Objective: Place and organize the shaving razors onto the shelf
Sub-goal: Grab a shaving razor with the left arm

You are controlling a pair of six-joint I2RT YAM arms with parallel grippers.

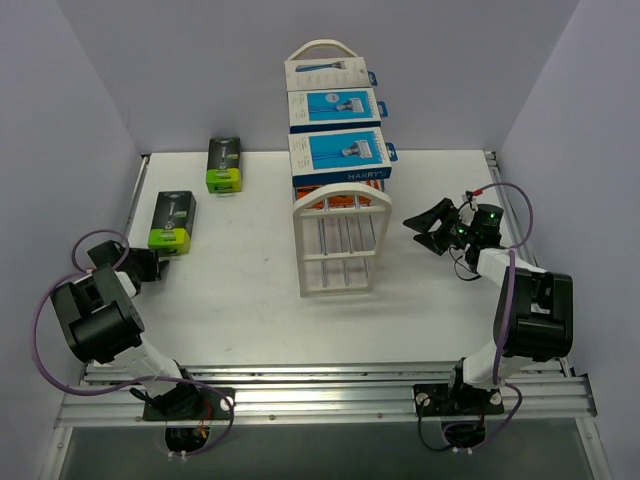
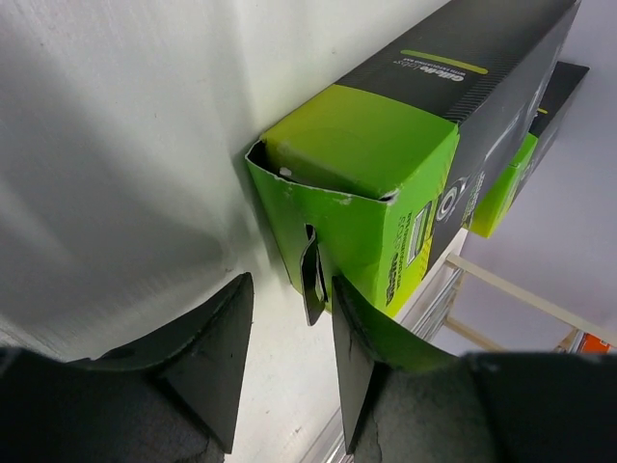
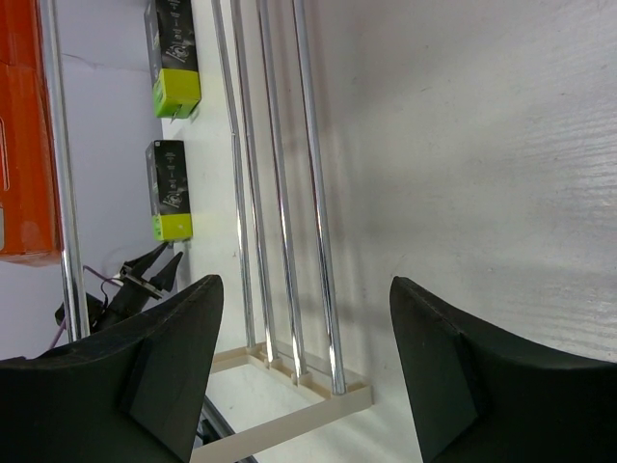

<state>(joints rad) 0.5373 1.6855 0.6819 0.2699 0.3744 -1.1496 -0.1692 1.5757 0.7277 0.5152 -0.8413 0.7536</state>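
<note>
The shelf stands in the middle of the table, with one arched end toward the arms. Three blue-and-white boxes lie in a row on its top tier, and orange boxes are on the tier under them (how many, I cannot tell). Two more razors are on the table, to the left of the shelf and well apart from it: the far black-and-lime box and the near black-and-lime box.

The left gripper is at the lime end of the near box, low over the table. Its fingers are partly spread. The thin hang tab of this box is between them, just beside one finger, and they do not pinch it.

The right gripper hovers to the right of the shelf, spread wide, with nothing between its fingers.
</note>
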